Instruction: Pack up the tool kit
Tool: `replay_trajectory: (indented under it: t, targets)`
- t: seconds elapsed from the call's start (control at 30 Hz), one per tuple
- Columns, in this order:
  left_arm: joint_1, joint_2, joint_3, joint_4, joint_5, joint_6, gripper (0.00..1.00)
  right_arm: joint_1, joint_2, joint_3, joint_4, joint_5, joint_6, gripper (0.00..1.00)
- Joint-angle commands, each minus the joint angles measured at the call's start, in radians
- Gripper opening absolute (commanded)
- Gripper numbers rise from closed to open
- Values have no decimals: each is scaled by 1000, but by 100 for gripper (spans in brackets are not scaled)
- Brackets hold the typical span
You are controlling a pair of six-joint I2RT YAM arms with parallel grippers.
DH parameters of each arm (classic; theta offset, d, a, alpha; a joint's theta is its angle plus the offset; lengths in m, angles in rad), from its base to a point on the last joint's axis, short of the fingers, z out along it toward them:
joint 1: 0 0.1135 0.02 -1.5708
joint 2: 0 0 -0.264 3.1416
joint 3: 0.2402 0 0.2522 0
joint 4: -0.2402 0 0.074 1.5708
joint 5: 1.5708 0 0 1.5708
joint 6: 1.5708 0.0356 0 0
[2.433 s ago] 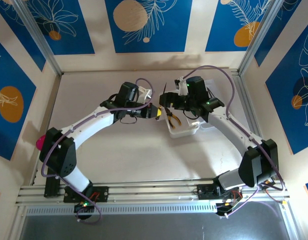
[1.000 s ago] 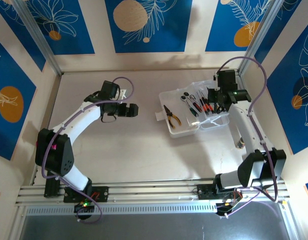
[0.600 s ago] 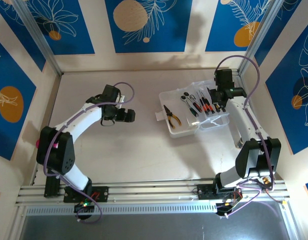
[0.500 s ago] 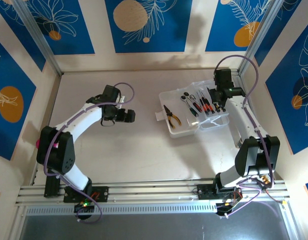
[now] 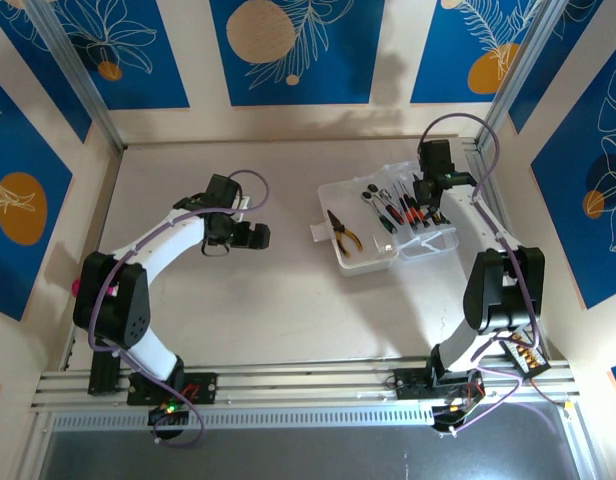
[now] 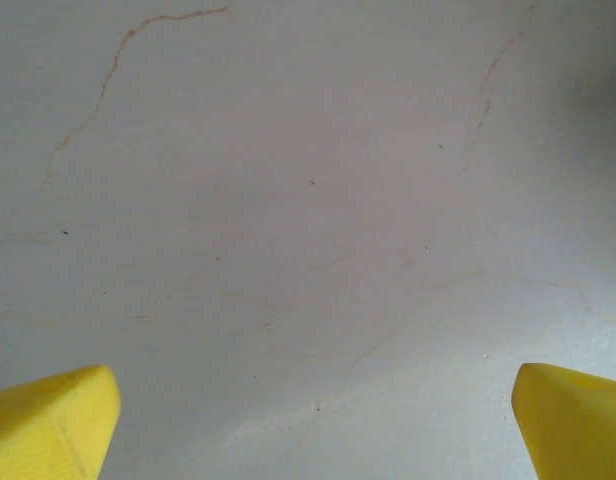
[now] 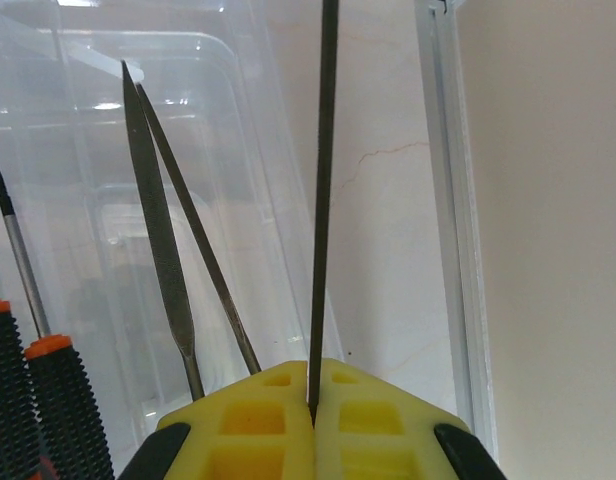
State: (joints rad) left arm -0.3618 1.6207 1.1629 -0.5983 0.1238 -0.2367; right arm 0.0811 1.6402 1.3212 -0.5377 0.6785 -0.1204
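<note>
The clear plastic box (image 5: 366,258) lies open right of centre, its lid (image 5: 438,240) beside it. In it lie yellow-handled pliers (image 5: 343,231), a small metal ratchet (image 5: 373,193) and thin screwdrivers (image 5: 400,210). My right gripper (image 5: 426,203) hangs over the box's far right end. In the right wrist view that gripper (image 7: 313,395) is shut on a thin dark metal tool (image 7: 325,180) that points straight ahead. Two slim files (image 7: 160,235) and orange-collared black screwdriver handles (image 7: 33,400) lie in the clear box (image 7: 218,120). My left gripper (image 5: 258,236) stands open over bare table, its yellow fingertips (image 6: 48,425) wide apart.
An aluminium frame rail (image 7: 450,220) runs close along the right of the box. Blue patterned walls (image 5: 288,45) enclose the table on three sides. Open tabletop (image 5: 278,300) lies between the arms and in front of the box.
My right arm has folded in, and its gripper has shifted well to the right, over the box's far right end. My left gripper has drifted a little towards me and opened.
</note>
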Motion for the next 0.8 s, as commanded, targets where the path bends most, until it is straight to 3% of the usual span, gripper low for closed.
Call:
replay_trajectory:
  t: [0.0,0.6,0.67,0.77]
  targets:
    - [7,9,-10,11,23,-15,100,9,16,-3,25,3,-8,0]
    - [7,11,-24,23,36,-19,100,25,48,19,-8,-19,-2,1]
    - [7,10,-26,22,36,-18,100,23,45,21,-14,-18,9,9]
    - [7,6,-31,26,36,-19,100,17,28,24,-24,-32,34,30]
